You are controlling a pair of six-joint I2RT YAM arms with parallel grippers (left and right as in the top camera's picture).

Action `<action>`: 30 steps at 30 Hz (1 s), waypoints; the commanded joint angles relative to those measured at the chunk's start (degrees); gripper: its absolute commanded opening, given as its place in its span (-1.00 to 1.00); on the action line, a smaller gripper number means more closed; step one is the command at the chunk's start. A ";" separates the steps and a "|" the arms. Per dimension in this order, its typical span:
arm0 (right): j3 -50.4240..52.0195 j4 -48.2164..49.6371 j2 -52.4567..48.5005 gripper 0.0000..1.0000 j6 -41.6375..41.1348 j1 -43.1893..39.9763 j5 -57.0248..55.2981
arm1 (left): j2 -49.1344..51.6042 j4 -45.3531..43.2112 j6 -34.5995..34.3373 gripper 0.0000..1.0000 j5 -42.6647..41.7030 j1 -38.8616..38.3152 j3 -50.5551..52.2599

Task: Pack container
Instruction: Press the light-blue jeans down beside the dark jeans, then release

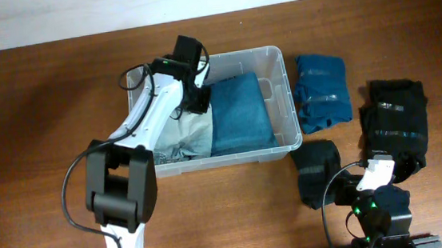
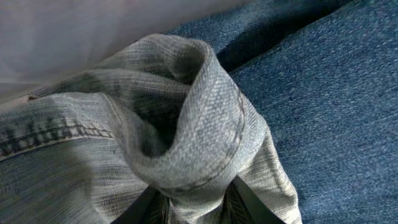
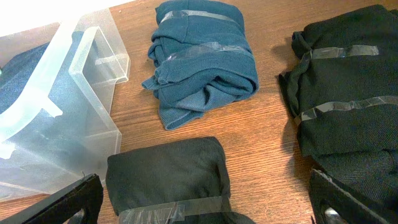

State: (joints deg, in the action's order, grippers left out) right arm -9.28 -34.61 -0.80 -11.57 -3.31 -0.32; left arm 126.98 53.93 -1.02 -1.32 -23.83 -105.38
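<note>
Well inside the container (image 1: 280, 61), left gripper (image 2: 196, 206) pinching a fold of pale denim (image 2: 186, 124) beside folded blue denim (image 1: 240, 116), right gripper (image 3: 205, 200) spread wide, outside the container just off its right end, over a taped black bundle (image 3: 166, 169).

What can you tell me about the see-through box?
The container is a see-through plastic box, rectangular with rounded corners and a thick rim. It sits flat on the wooden table, open on top. Inside lie folded dark blue denim on the right and pale jeans on the left, which the left gripper reaches in to pinch. A teal bundle lies close beside it.
</note>
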 commanded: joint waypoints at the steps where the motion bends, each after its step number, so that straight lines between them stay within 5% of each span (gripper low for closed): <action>1: 0.44 0.09 0.50 0.97 0.20 0.35 -0.11 | -0.50 2.84 1.09 -0.39 -0.85 -0.02 -1.33; 14: 0.44 0.09 0.50 0.97 0.20 0.35 -0.11 | -7.21 35.04 1.07 -0.37 -0.68 -0.02 -29.27; 17: 0.44 0.09 0.50 0.97 0.22 0.35 -0.11 | -6.97 42.69 1.07 -0.37 -0.85 -0.02 -28.85; 30: 0.44 0.09 0.50 0.97 0.20 0.35 -0.11 | -7.19 37.00 0.94 -0.37 -3.45 -1.20 -3.91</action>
State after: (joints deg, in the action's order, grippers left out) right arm -9.28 -34.61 -0.80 -11.60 -3.31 -0.32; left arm 118.91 93.38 -0.84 -3.68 -24.71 -115.39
